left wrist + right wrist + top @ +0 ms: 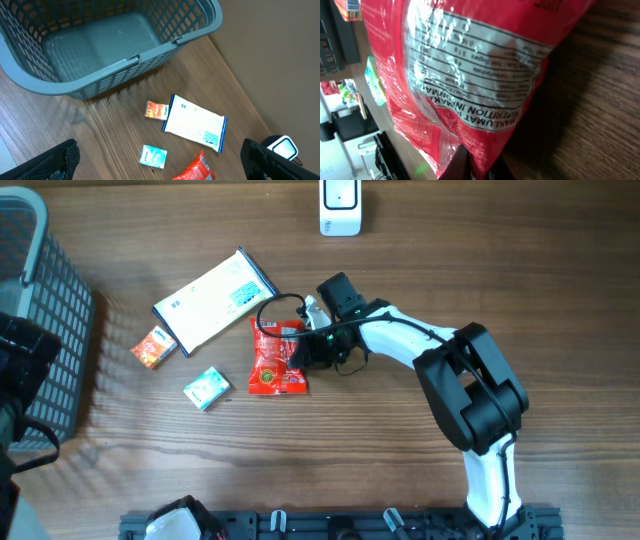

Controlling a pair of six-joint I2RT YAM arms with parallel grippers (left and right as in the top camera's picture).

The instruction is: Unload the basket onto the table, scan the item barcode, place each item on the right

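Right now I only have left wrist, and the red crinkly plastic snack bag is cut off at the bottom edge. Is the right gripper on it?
Observer: Yes. Overhead shows the right gripper shut on the red crinkly plastic snack bag, at its edge on the arm's side.
Operator: What does its wrist camera see?
Observer: The bag's nutrition panel fills that view.
Operator: Scanner position?
Observer: Overhead shows the white box-shaped scanner at the table's far edge, apart from the bag.
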